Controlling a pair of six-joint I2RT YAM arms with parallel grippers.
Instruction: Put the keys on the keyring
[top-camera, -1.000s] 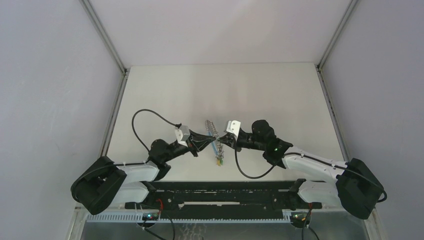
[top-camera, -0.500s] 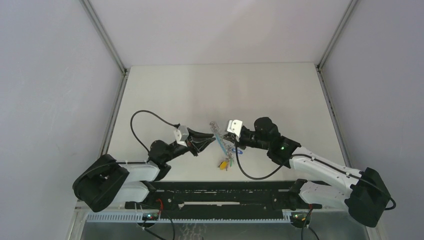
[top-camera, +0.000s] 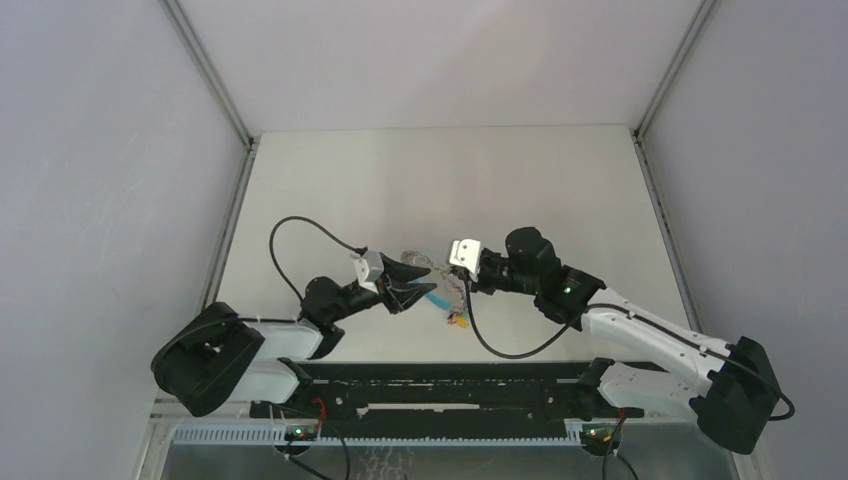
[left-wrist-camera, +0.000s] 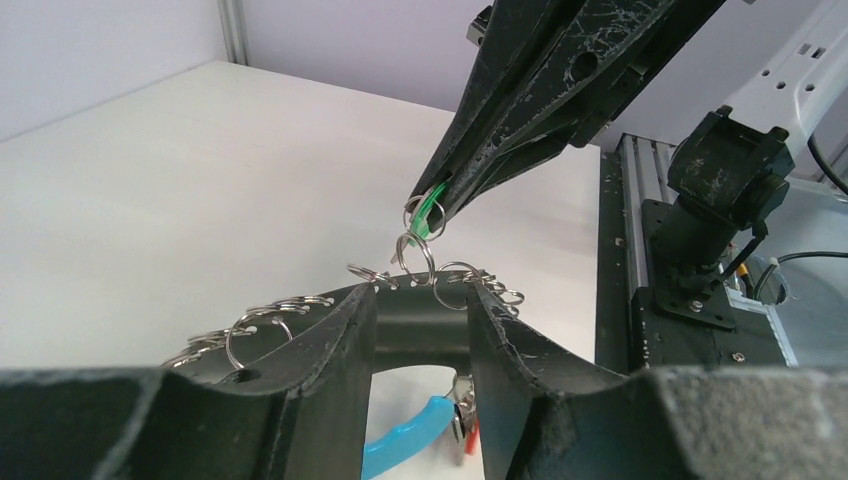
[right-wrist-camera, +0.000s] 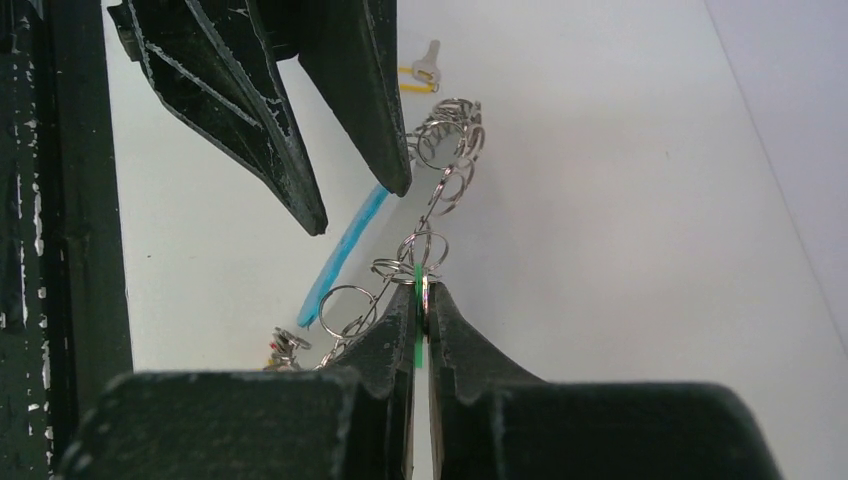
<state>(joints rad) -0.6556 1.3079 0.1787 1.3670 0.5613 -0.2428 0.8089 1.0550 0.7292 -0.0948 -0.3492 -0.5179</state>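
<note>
My right gripper (top-camera: 463, 287) (right-wrist-camera: 420, 287) is shut on the green-headed key (right-wrist-camera: 416, 335). It shows as a green sliver between the pads, with a small silver ring at the tip. In the left wrist view the green key (left-wrist-camera: 430, 212) hangs from the right gripper (left-wrist-camera: 440, 205). My left gripper (top-camera: 425, 287) (left-wrist-camera: 420, 300) is open just opposite it. The keyring's chain of silver rings (left-wrist-camera: 270, 315) (right-wrist-camera: 445, 140) runs across the left fingertips. Its blue band (top-camera: 437, 298) (left-wrist-camera: 405, 445) (right-wrist-camera: 345, 250) lies below. The yellow-headed key (right-wrist-camera: 418, 72) lies on the table beyond the left fingers (right-wrist-camera: 370, 120).
Small coloured tags (top-camera: 460, 320) (right-wrist-camera: 285, 345) hang at the keyring's near end. The black rail (top-camera: 440, 385) (right-wrist-camera: 60, 200) runs along the table's near edge. Grey walls enclose the white table (top-camera: 440, 180). A black cable (top-camera: 300, 230) loops above the left arm.
The ring chain, which hung stretched out between the grippers, is now bunched there. The left gripper has spread open. The right gripper has shifted slightly right.
</note>
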